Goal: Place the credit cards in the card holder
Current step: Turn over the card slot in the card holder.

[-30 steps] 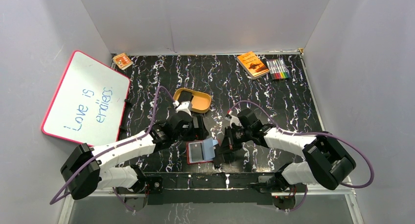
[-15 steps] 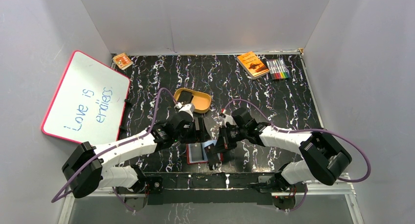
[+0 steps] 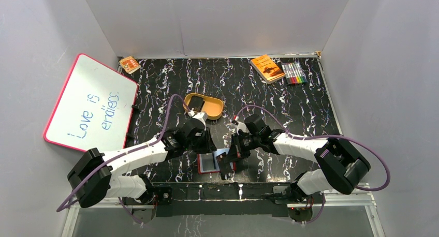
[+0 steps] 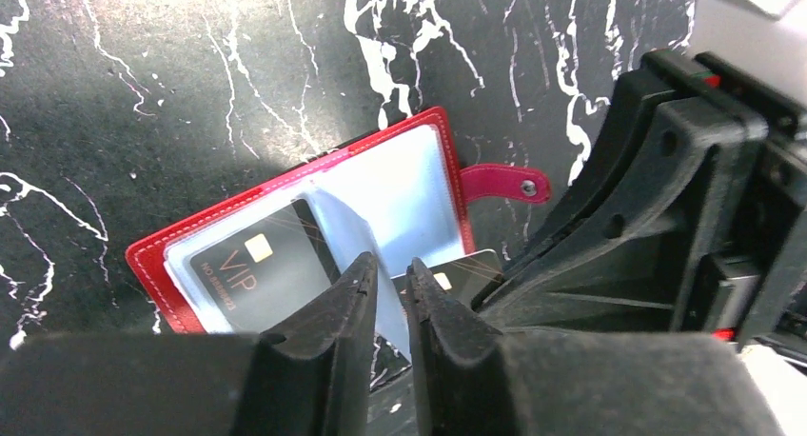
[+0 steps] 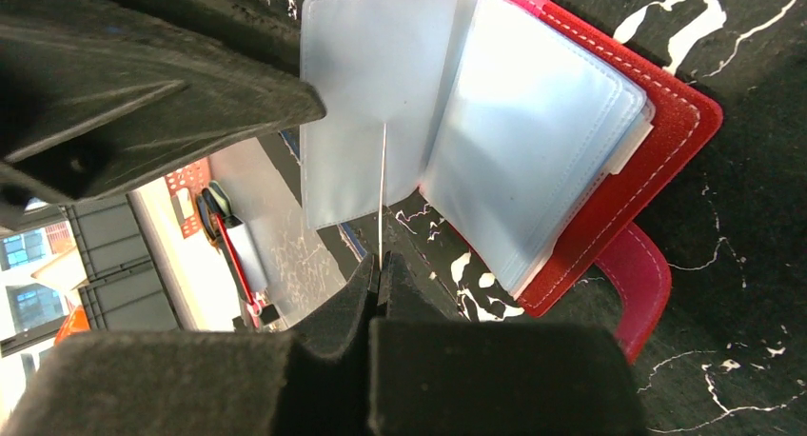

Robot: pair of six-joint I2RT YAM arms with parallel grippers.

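Left wrist: left gripper (image 4: 390, 269) jaws close on a card holder (image 4: 419, 184) pocket flap, right gripper (image 5: 381, 265) jaws pinch a credit card (image 4: 464, 270) at 3 o'clock, so I'd feed it in square.

Seen from above, the right half of the card holder (image 3: 207, 163) was partly hidden under the right gripper (image 3: 225, 167) and its card. In the left wrist view, one credit card (image 4: 468, 270) showed only a corner past the left gripper (image 4: 390, 272). The small print under "VIP" on the pocketed card (image 4: 257, 265) was a number starting with "NO.".
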